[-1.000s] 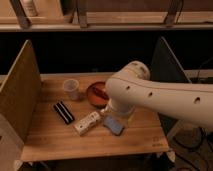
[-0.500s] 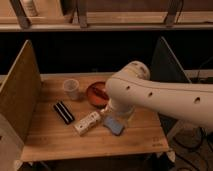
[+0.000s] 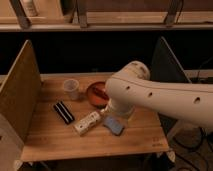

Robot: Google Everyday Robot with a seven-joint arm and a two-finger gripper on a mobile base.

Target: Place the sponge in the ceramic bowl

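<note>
Bulky cream-white arm [image 3: 160,95] with rounded joint and dark holes; tool [image 3: 113,115] mostly hidden beneath.

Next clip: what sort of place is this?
Probably a lab test station: a wooden table fenced by a board and a dark panel, shelving behind. The gripper, mostly hidden by the arm, hangs well above the table beside the sponge near the ceramic bowl.

Gripper [image 3: 114,115] mostly masked beneath the white arm [image 3: 160,95], well above the sponge's level; arm covers the ceramic bowl [image 3: 94,93] right side, runs off right edge
</note>
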